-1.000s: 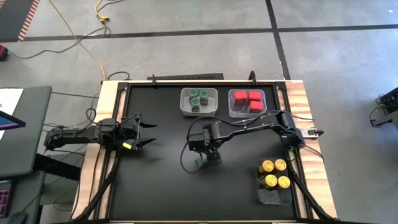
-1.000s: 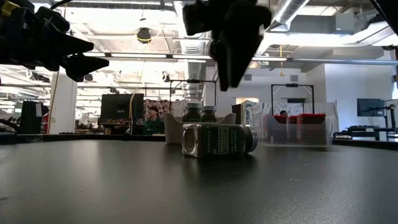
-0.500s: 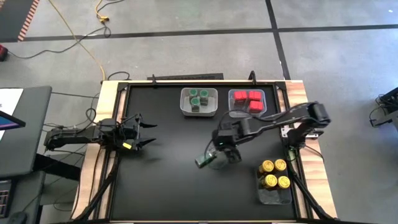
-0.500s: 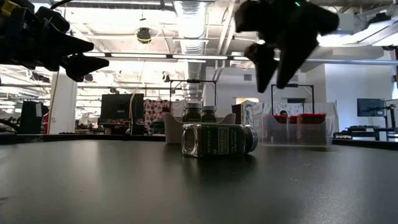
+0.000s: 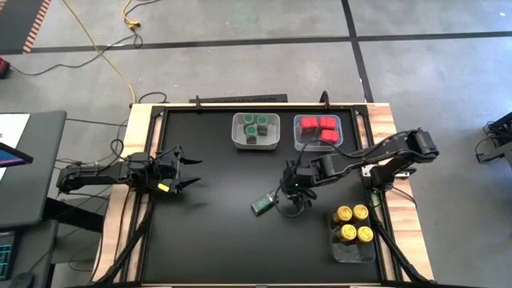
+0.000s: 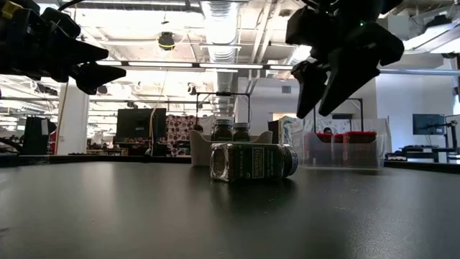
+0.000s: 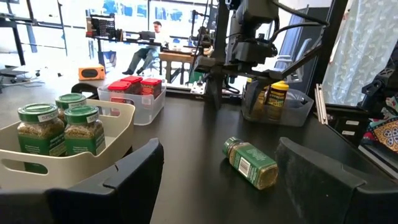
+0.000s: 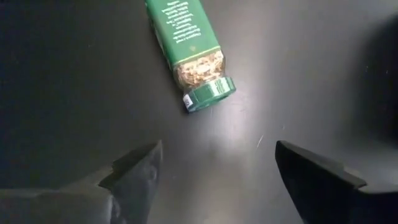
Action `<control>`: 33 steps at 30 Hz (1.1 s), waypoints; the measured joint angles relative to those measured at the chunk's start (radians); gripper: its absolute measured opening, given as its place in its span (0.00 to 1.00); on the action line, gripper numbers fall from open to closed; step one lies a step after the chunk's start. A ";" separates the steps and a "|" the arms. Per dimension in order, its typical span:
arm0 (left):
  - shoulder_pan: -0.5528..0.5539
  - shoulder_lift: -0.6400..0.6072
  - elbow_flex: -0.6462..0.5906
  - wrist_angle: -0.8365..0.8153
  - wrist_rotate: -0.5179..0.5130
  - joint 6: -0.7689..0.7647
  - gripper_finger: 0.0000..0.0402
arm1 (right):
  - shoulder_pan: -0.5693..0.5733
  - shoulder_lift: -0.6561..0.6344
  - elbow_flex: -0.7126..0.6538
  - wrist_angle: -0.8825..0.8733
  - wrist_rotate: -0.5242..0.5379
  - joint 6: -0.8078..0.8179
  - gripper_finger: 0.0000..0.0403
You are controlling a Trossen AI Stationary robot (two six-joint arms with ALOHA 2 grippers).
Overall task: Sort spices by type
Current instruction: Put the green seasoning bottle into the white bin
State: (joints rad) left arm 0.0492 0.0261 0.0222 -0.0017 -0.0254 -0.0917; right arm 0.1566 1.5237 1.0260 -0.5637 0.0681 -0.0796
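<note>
One green-lidded spice jar [image 5: 262,206] lies on its side on the black table [image 5: 200,240], also seen in the low view [image 6: 253,162] and the left wrist view [image 7: 250,163]. My right gripper [image 5: 290,202] hangs open just to its right and above it, fingers slanting down; in the right wrist view, the jar [image 8: 189,53] lies ahead of the open gripper [image 8: 217,168], its lid [image 8: 210,94] toward the fingers. My left gripper [image 5: 188,170] waits open and level at the table's left. Green-lidded jars stand in a white bin [image 5: 256,130].
A clear bin of red boxy spices [image 5: 318,132] stands at the far edge beside the white bin. A clear bin of yellow-lidded jars [image 5: 354,232] sits near the right front corner. Open black table lies between the two arms.
My right gripper has drawn away from above the lying jar toward the table's right edge and has tipped less steeply downward. The jar has stayed where it was, on its side.
</note>
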 joint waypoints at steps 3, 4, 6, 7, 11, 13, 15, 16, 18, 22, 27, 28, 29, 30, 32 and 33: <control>0.000 0.000 0.000 0.000 0.000 0.000 0.74 | -0.017 0.002 -0.001 0.018 0.000 0.047 0.90; 0.000 0.000 0.000 0.000 0.000 0.000 0.74 | -0.024 0.002 0.000 0.036 0.000 0.057 0.93; 0.000 0.000 0.000 0.000 0.000 0.000 0.74 | -0.037 0.002 0.000 0.047 0.000 0.053 0.97; 0.000 0.000 0.000 0.000 0.000 0.000 0.74 | -0.042 0.002 0.000 0.053 0.000 0.053 0.98; 0.000 0.000 0.000 0.000 0.000 0.000 0.74 | -0.058 0.002 0.000 0.066 0.001 0.053 0.95; 0.000 0.000 0.000 0.000 0.000 0.000 0.74 | -0.061 0.003 0.000 0.082 0.001 0.053 0.93; 0.000 0.000 0.000 0.000 0.000 0.000 0.74 | -0.060 0.003 0.000 0.094 0.001 0.053 0.92; 0.000 0.000 0.000 0.000 0.000 0.000 0.74 | -0.058 0.003 0.000 0.096 0.001 0.052 0.92; 0.000 0.000 0.000 0.000 0.000 0.000 0.74 | -0.056 0.003 0.000 0.105 0.001 0.056 0.92; 0.000 0.000 0.000 0.000 0.000 0.000 0.74 | -0.053 0.003 -0.024 0.159 0.001 -0.015 0.92; 0.000 0.000 0.000 0.000 0.000 0.000 0.74 | -0.055 0.003 -0.132 0.354 -0.079 -0.089 0.92; 0.000 0.000 0.000 0.000 0.000 0.000 0.74 | -0.056 0.003 -0.145 0.384 -0.111 -0.107 0.92; 0.000 0.000 0.000 0.000 0.000 0.000 0.74 | -0.061 0.003 -0.157 0.415 -0.145 -0.130 0.92; 0.000 0.000 0.000 0.000 0.000 0.000 0.74 | -0.062 0.003 -0.170 0.449 -0.177 -0.153 0.92; 0.000 0.000 0.000 0.000 0.000 0.000 0.74 | -0.066 0.003 -0.195 0.509 -0.226 -0.196 0.92; 0.000 0.000 0.000 0.000 0.000 0.000 0.74 | -0.069 0.003 -0.207 0.534 -0.240 -0.218 0.92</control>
State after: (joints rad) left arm 0.0493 0.0259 0.0222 -0.0013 -0.0254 -0.0917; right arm 0.0880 1.5265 0.8192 -0.0296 -0.1718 -0.2974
